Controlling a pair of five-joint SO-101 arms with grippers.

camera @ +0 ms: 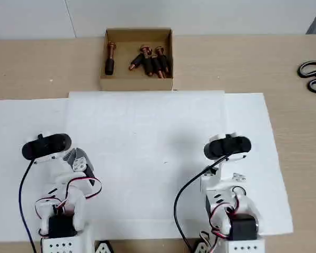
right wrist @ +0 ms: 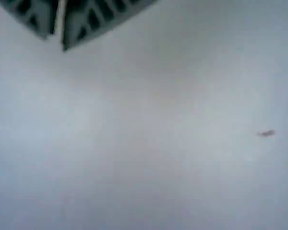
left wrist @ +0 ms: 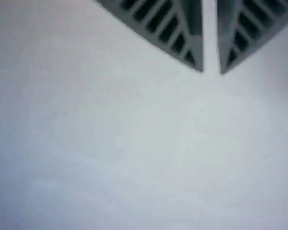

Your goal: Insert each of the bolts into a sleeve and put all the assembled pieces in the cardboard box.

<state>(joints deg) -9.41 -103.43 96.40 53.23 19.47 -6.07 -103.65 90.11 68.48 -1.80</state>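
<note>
The cardboard box (camera: 102,79) stands at the far middle of the table. Inside lie several copper bolts set in dark sleeves: one piece (camera: 110,58) by the left wall and a cluster (camera: 151,61) toward the right. My left gripper (left wrist: 210,70) hangs shut just above bare white paper, holding nothing; in the high view it (camera: 77,160) is folded back near the front left. My right gripper (right wrist: 58,42) is likewise shut and empty over the paper, and its arm (camera: 227,147) rests at the front right. Both grippers are far from the box.
A large white paper sheet (camera: 158,142) covers the table between the arms and the box. Scissors (camera: 313,76) lie at the far right edge. A small dark speck (right wrist: 266,133) marks the paper near my right gripper.
</note>
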